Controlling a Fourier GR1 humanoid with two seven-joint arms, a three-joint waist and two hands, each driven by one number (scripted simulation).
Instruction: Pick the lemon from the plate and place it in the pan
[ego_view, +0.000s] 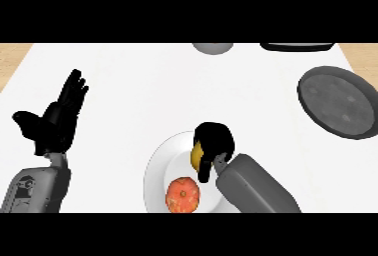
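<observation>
White worktop carries a dark grey pan at its right and a white plate. The left robot hand rests spread at the left. The right robot hand curls around the lemon on the plate, beside an orange fruit.

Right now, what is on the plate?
A lemon and an orange fruit lie on the plate. The right hand curls over the lemon, hiding most of it.

Boxy grey forearms end in black hands with slim fingers.
</observation>
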